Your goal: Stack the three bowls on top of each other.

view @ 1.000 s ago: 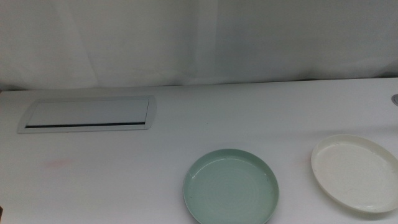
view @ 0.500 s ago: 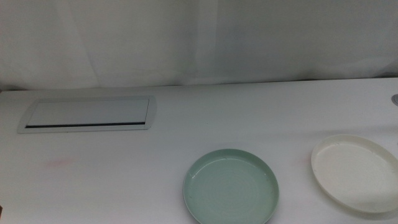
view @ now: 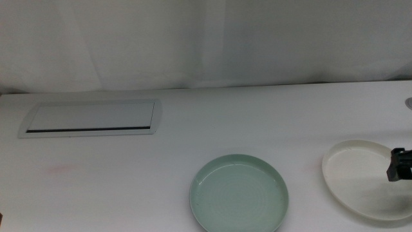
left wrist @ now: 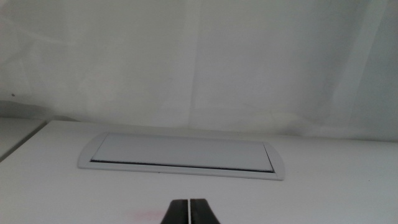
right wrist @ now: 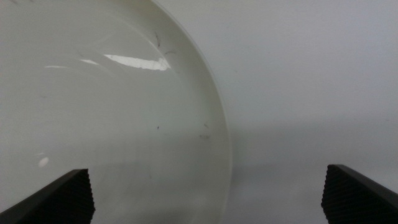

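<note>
Spread right gripper (right wrist: 205,193) jaws straddling white bowl (right wrist: 112,112) rim

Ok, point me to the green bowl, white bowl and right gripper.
green bowl (view: 239,193), middle view, centre of its floor
white bowl (view: 358,177), middle view, bare inner floor
right gripper (view: 398,165), middle view, dark tip over the white bowl

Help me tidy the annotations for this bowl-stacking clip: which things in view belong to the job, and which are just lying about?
Part of the job:
- mint green bowl, alone on the table
- white bowl, with the open right gripper over its rim
- grey bowl: not in view

Just there:
- flat white panel set in the table
- left gripper, shut, waiting near the panel
</note>
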Controlling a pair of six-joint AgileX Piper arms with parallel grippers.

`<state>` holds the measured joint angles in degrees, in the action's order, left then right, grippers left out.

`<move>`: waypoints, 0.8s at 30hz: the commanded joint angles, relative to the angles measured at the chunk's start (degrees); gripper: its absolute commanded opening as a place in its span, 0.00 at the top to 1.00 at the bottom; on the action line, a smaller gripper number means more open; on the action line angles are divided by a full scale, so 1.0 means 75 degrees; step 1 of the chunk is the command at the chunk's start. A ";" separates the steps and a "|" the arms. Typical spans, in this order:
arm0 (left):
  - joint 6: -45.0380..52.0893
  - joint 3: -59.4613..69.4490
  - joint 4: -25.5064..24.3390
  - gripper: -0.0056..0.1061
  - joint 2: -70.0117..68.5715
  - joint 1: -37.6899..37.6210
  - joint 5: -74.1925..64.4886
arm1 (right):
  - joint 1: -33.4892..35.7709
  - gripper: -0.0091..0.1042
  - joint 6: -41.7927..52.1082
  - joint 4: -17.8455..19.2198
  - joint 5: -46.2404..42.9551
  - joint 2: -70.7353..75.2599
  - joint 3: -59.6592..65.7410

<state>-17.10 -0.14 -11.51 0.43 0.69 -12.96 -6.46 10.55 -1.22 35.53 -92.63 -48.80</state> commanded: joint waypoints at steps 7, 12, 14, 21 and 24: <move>-0.0016 0.0309 0.0046 0.97 -0.0268 -0.0031 0.0102 | 0.0029 0.08 -0.0185 -0.0011 -0.0374 -0.0712 0.0016; -0.0016 0.0309 0.0015 0.97 -0.0268 -0.0031 0.0102 | 0.0029 0.37 -0.0203 -0.0011 -0.0420 -0.0808 0.0016; -0.0016 0.0309 -0.0005 0.97 -0.0268 -0.0031 0.0102 | 0.0029 0.58 -0.0203 -0.0072 -0.0392 -0.0953 0.0016; -0.0016 0.0309 -0.0005 0.97 -0.0268 -0.0031 0.0102 | 0.0029 0.94 -0.0217 -0.0076 -0.0305 -0.1369 0.0016; -0.0016 0.0309 -0.0005 0.97 -0.0268 -0.0031 0.0102 | 0.0029 0.94 -0.0291 -0.0076 -0.0356 -0.1367 0.0002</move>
<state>-17.10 -0.14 -11.71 0.43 0.69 -12.96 -6.47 7.99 -2.27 32.56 -100.42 -49.77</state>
